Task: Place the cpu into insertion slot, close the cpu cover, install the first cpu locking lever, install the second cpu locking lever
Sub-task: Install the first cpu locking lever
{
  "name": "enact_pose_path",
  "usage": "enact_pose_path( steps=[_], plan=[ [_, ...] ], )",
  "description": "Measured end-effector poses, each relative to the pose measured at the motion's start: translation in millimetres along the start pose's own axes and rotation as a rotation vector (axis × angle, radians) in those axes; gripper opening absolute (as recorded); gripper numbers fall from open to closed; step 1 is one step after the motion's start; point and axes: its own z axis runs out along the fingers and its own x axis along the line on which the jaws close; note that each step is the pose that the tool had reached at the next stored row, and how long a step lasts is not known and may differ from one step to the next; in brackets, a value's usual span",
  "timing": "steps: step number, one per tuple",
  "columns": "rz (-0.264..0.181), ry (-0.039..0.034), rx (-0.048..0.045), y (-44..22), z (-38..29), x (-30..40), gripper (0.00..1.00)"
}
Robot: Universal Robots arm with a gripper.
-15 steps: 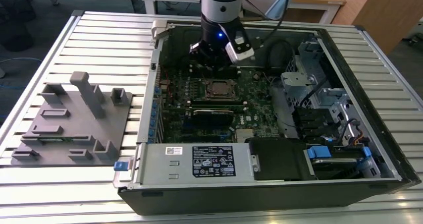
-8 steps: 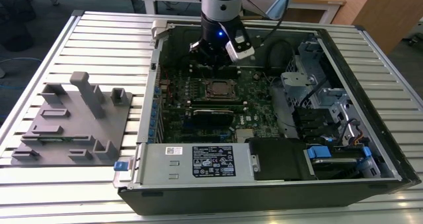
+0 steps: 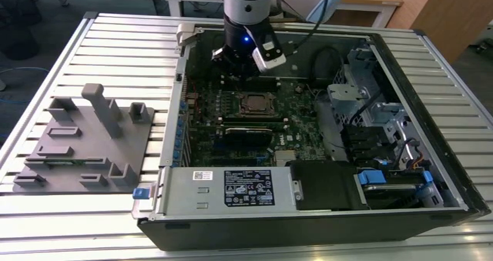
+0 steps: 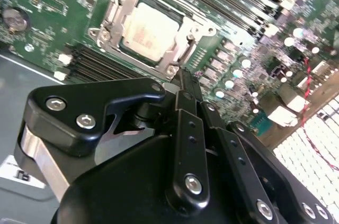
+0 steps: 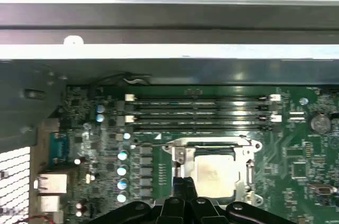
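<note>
The cpu (image 3: pixel 253 104) (image 4: pixel 150 25) (image 5: pixel 214 173) lies flat in the insertion slot (image 3: pixel 254 112) (image 4: pixel 177 60) (image 5: pixel 249 155) on the green motherboard. The silver cpu cover (image 4: pixel 114 12) (image 5: pixel 183 155) lies down around it, and the chip's metal top shows through the cover's window. My gripper (image 3: pixel 237 75) (image 4: pixel 181 78) (image 5: pixel 183 184) hangs low over the board at the socket's edge. Its black fingers (image 4: pixel 185 89) are pressed together, and their tips sit at one corner of the socket frame. I see nothing between them.
Long black memory slots (image 5: pixel 198 110) run beside the socket. The case walls (image 3: pixel 179 70), a drive cage (image 3: pixel 377 122) and the power supply box (image 3: pixel 231 187) ring the board. On the slatted table, at the exterior view's left, stands a grey fixture block (image 3: pixel 85 145).
</note>
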Motion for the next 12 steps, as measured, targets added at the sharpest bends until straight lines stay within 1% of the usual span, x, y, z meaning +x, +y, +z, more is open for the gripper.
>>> enact_pose_path(
  steps=[4, 10, 11, 12],
  plan=[
    [0.0, 0.0001, -0.0009, -0.1, -0.2, 6.4, 0.1],
    [0.0, 0.0004, -0.0009, -0.2, -0.2, 7.1, 0.1],
    [0.0, 0.0042, -0.0009, -0.1, -0.1, 7.1, 0.1],
    [0.001, 0.0145, -0.0006, -0.2, 0.1, 7.1, 0.1]
  ],
)
